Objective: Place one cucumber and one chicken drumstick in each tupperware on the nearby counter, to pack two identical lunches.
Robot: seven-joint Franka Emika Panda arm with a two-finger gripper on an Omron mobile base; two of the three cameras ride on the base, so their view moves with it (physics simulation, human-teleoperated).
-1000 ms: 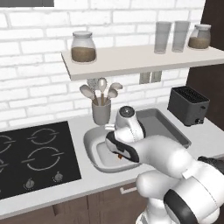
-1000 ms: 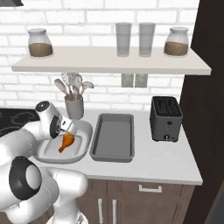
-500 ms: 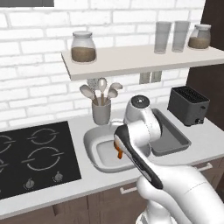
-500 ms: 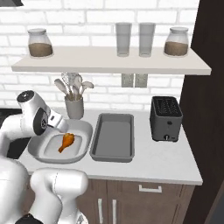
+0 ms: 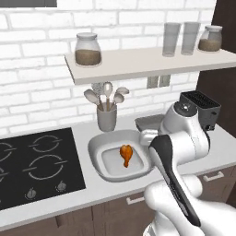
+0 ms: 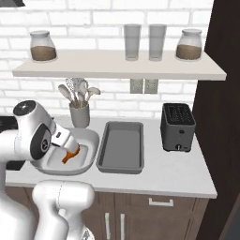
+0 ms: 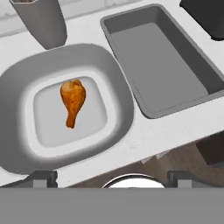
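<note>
Our tool hangs wide open and empty, the drumstick in the basin ahead, its bone pointing back toward us.

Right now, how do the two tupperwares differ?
Shape: the basin is rounded with a wide sloping rim; the tray is a narrower rectangle with a flat rim.
Colour: the basin is pale grey-white, the tray darker grey.
Contents: the basin holds one orange drumstick; the tray holds nothing.
Both are shallow, lidless, and sit side by side on the counter, basin nearer the utensil pot, tray nearer the toaster.
</note>
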